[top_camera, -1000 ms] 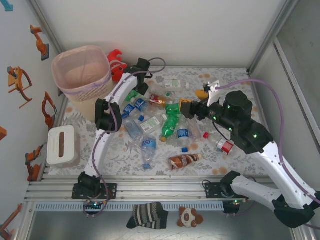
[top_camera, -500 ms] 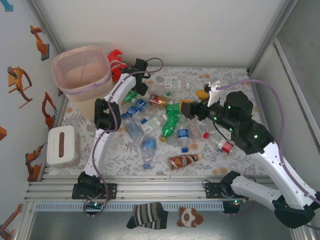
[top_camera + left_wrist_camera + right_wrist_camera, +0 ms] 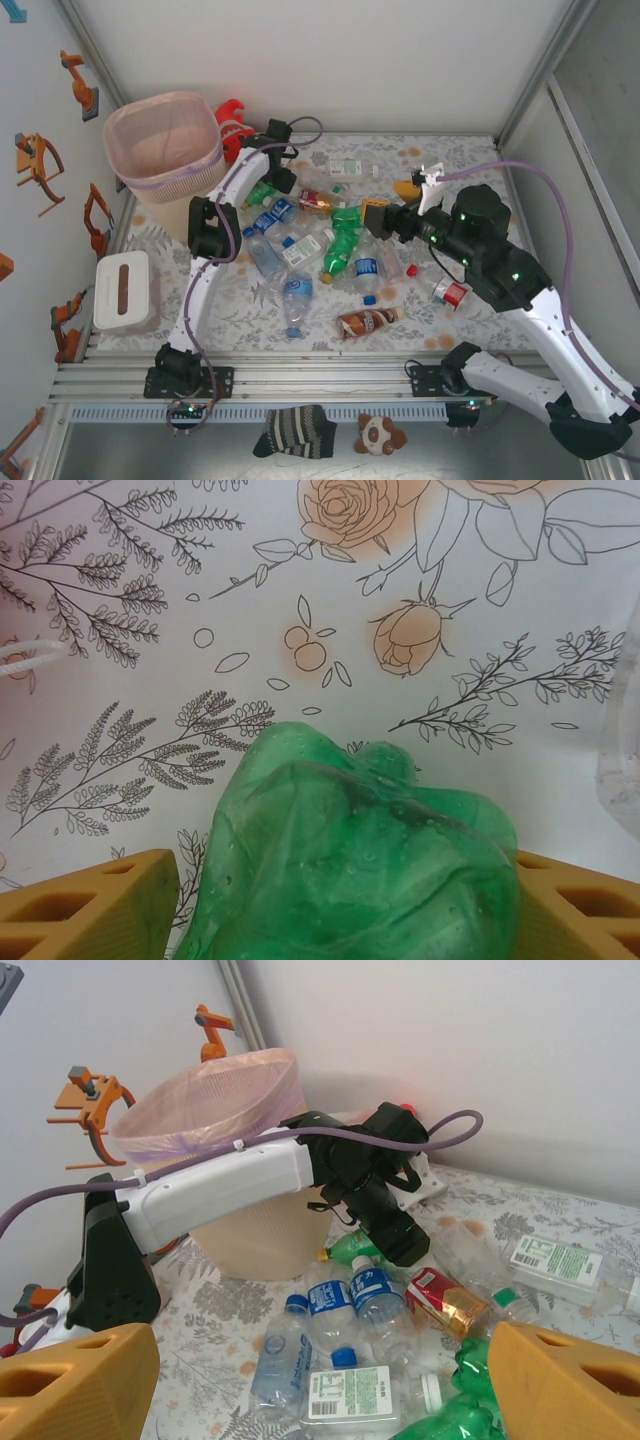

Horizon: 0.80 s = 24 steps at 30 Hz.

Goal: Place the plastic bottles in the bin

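Green is the one in hand: a crushed green bottle lies on the flowered cloth near the foot of the bin. The left gripper straddles it with jaws spread wide, and a sliver of cloth shows beside one finger, so I judge nothing is clamped. Farther from the bin, above the other plastic bottles, the right gripper hangs wide open and empty. The danger is that the slick, dented body squirts sideways if the jaws close off-centre, or slips on the lift and drops short of the bin's tall rim.
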Each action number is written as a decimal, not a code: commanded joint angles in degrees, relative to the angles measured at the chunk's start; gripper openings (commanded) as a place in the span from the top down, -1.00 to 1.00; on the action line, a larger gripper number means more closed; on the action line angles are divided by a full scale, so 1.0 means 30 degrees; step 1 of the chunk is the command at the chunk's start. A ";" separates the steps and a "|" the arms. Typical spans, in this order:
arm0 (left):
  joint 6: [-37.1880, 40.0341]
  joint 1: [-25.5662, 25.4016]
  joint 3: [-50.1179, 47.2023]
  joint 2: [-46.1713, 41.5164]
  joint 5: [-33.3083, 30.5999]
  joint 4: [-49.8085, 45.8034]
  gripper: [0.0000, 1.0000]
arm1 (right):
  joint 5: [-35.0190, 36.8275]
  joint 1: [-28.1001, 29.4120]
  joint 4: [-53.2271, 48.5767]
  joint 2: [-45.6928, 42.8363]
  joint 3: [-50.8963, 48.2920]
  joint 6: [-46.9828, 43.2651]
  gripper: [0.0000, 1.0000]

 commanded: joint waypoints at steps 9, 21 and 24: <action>-0.0339 0.0277 0.0154 0.0049 0.0906 -0.0285 -0.29 | 0.0268 0.0085 0.0081 -0.0315 -0.0103 0.0150 -0.68; 0.0179 0.0073 0.0271 -0.2846 0.0906 -0.0109 -0.26 | 0.0269 0.0100 0.0197 -0.0319 -0.0074 0.0108 -0.68; 0.0324 -0.0071 0.0286 -0.3901 0.1094 -0.0022 -0.25 | 0.0195 0.0100 0.0227 -0.0209 -0.0045 0.0005 -0.68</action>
